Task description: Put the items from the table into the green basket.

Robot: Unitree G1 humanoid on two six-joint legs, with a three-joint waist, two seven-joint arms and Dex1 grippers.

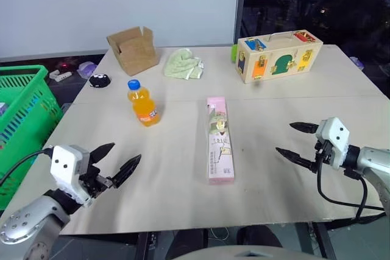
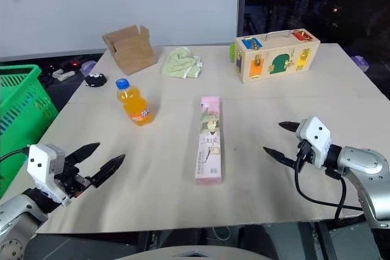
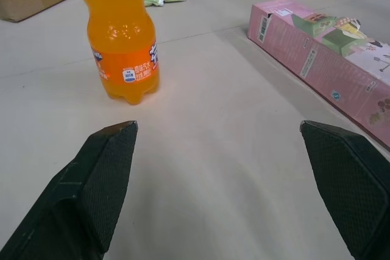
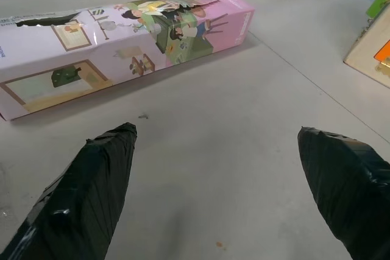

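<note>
A pale beige surface made of two joined panels stands before a white wall. On it lies a long flat pink carton, printed with cartoon room scenes; its small writing is too fine to read. Left of it stands an orange-drink bottle with blue cap and orange-and-blue label. A green basket sits off the left edge. The left gripper and right gripper hover empty, jaws wide.
</note>
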